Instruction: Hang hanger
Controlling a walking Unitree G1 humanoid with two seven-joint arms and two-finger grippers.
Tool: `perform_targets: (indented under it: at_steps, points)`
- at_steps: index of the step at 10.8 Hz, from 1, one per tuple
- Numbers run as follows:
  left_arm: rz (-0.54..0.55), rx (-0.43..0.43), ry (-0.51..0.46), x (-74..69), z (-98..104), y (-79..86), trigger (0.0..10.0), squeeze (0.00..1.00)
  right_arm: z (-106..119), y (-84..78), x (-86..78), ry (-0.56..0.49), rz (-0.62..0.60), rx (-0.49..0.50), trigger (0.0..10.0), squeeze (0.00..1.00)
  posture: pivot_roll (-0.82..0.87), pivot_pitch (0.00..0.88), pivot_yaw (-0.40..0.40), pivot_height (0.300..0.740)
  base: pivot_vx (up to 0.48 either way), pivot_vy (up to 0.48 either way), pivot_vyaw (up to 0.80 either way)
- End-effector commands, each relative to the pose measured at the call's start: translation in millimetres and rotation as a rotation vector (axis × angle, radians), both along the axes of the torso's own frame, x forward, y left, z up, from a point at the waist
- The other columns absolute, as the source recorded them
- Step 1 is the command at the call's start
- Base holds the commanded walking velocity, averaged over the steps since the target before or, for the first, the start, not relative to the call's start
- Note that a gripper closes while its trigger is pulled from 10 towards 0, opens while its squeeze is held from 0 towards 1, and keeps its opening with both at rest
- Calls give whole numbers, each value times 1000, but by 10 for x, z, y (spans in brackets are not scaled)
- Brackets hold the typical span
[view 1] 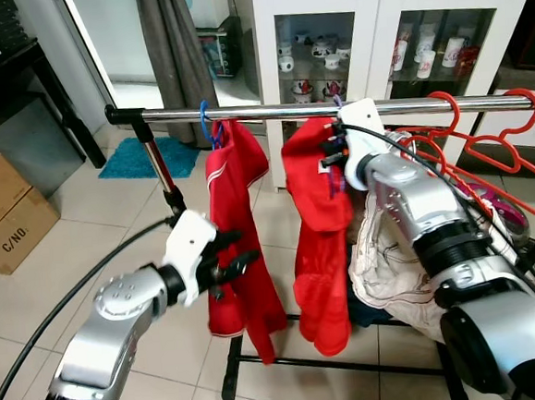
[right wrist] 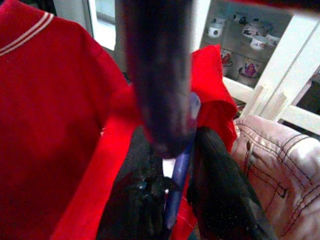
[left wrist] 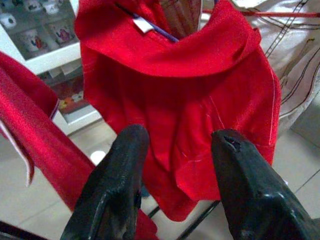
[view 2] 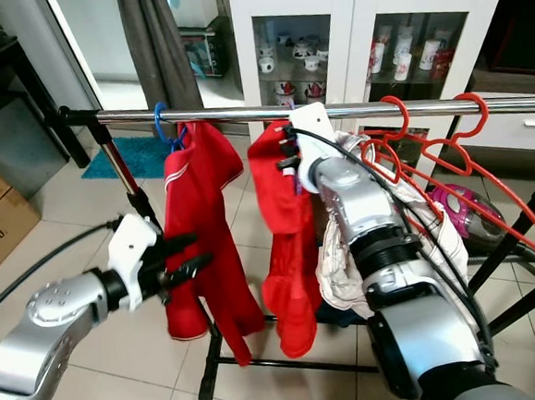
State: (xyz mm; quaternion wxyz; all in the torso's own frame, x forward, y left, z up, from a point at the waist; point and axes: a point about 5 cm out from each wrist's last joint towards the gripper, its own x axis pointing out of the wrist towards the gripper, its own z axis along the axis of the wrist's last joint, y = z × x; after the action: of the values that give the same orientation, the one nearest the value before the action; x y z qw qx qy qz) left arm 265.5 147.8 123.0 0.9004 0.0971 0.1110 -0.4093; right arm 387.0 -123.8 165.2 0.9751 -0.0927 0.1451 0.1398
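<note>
A rail runs left to right. Two garments hang from it, one left of the other. Empty hangers hang at the right. A cabinet stands far behind, boxes on the floor at the left.

Left tool held out at mid height, fingers spread; right tool raised, fingers pinched together

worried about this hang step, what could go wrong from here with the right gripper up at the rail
1. The right gripper pinches the blue hanger right against the rail; if the hook isn't over it, releasing may drop the red garment.
2. The pale jacket and orange hangers crowd that arm and could snag.
3. The open left gripper sits beside the other red shirt and might drag it.
</note>
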Motion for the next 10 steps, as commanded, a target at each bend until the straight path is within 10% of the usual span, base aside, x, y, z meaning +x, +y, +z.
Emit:
perform_targets:
  at_steps: [1,2,10]
  points:
    - [1,20,0,5,-13,-3,10000,0,-89,-16,-39,46,-10,21,10000,47,-70,0,69,740,0,0,0]
    - [3,24,-1,4,-16,-1,10000,0,-73,4,-65,51,-1,61,10000,1000,-70,0,69,740,0,0,0]
    - [18,48,-3,7,-13,6,10000,0,206,-41,-350,33,-80,52,10000,1000,-73,0,65,740,0,0,0]
